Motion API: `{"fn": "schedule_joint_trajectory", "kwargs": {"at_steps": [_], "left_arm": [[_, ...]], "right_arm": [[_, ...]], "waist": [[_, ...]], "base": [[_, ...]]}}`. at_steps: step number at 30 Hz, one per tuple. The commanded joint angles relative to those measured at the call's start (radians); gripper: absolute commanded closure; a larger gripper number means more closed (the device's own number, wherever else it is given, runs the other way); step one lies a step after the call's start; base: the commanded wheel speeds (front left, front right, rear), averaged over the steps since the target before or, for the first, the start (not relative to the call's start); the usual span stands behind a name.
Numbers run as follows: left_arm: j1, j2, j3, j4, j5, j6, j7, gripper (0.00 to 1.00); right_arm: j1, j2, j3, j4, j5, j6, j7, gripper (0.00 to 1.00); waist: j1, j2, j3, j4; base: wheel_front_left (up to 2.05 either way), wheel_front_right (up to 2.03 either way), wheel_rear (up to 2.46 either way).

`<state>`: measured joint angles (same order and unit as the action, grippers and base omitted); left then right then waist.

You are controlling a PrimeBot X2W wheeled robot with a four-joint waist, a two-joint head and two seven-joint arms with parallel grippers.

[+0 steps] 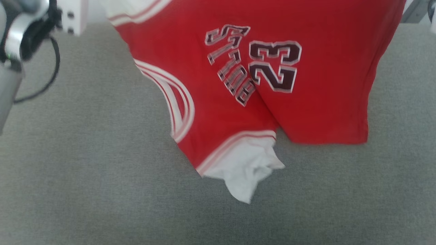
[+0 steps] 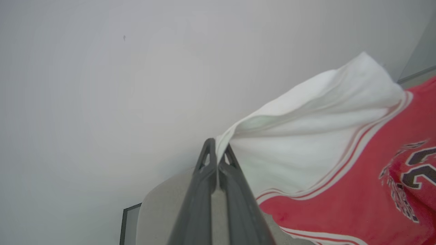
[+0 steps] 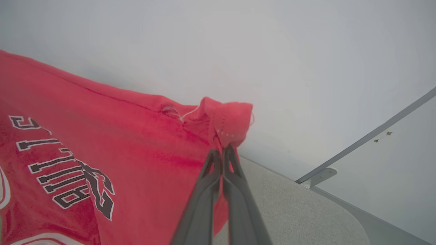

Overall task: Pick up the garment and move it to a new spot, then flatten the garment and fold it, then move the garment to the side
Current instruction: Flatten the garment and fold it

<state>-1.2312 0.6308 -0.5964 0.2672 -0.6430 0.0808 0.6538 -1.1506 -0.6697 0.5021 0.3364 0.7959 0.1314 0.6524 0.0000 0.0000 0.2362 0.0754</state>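
Note:
The garment (image 1: 221,112), a red jersey with dark "BULLS 23" lettering, hangs lifted over the grey table (image 1: 85,177), its lower white sleeve part (image 1: 248,173) drooping toward the surface. In the left wrist view my left gripper (image 2: 217,149) is shut on the white sleeve edge of the garment (image 2: 306,136). In the right wrist view my right gripper (image 3: 221,151) is shut on a bunched red corner of the garment (image 3: 224,119). The cloth stretches between the two grips, its top edge cut off at the top of the head view.
The pale left arm with a black cable (image 1: 20,44) shows at the upper left of the head view. A plain white wall (image 2: 102,85) stands behind the table. A grey metal rail (image 3: 357,143) runs along the wall past the table's rounded corner (image 3: 347,217).

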Motion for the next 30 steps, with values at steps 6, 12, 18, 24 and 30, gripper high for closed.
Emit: {"fn": "schedule_joint_trajectory", "kwargs": {"at_steps": [6,12,18,24,30], "left_arm": [[-0.179,-0.07,-0.001,0.188,0.114,-0.006,-0.214,1.0],[-0.378,-0.133,0.003,0.35,0.215,0.022,-0.457,1.0],[-0.524,-0.171,0.004,0.458,0.282,0.054,-0.652,1.0],[-0.528,-0.217,-0.014,0.555,0.275,-0.004,-0.794,1.0],[-0.394,-0.232,-0.065,0.629,0.226,-0.136,-0.722,1.0]], "right_arm": [[-0.115,0.091,-0.029,0.125,-0.117,-0.001,-0.143,1.0],[-0.27,0.166,-0.052,0.295,-0.265,-0.002,-0.38,1.0],[-0.377,0.213,-0.075,0.438,-0.394,-0.002,-0.616,1.0],[-0.378,0.257,-0.027,0.569,-0.437,-0.001,-0.68,1.0],[-0.261,0.238,0.081,0.576,-0.322,-0.001,-0.613,1.0]], "waist": [[0.0,0.0,0.076,-0.029],[0.0,0.0,0.146,-0.033],[0.0,0.0,0.177,-0.024],[0.0,0.0,0.174,-0.004],[0.0,0.0,0.154,0.022]], "base": [[0.0,0.0,0.0],[0.0,0.0,0.0],[0.0,0.0,0.0],[0.0,0.0,0.0],[0.0,0.0,0.0]]}}
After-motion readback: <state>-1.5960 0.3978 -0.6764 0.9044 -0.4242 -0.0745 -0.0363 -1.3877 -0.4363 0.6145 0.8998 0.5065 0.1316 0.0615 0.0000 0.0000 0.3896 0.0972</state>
